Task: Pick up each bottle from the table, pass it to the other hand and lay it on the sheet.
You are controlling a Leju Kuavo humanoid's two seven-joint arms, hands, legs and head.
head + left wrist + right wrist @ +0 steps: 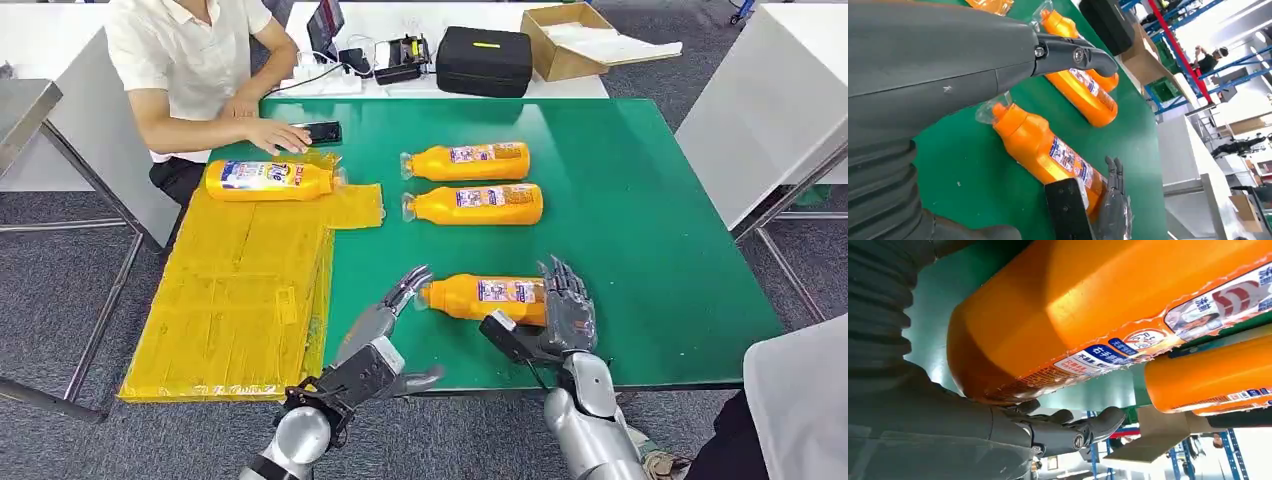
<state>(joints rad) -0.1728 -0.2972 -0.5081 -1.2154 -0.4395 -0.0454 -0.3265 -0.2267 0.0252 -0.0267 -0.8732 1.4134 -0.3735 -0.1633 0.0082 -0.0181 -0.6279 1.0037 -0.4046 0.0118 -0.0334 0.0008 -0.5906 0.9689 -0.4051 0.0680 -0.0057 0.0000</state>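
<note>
Right robot hand (565, 305) waits open beside the base of the nearest bottle (487, 297) lying on the green worktop (640, 220); left robot hand (385, 318) waits spread, empty; stiff, glossy plastic looks slippery, best gripped mid-body

Right hand (562, 305) is open beside the near bottle's (487, 297) base; left hand (385, 322) hovers spread near its cap, holding nothing.

Industrial test hall: grey carpet floor (60, 270), white partitions (770, 110), blue racking (1193, 70), equipment case (484, 60) and cardboard box (570, 40) behind the green counter (640, 220).
</note>
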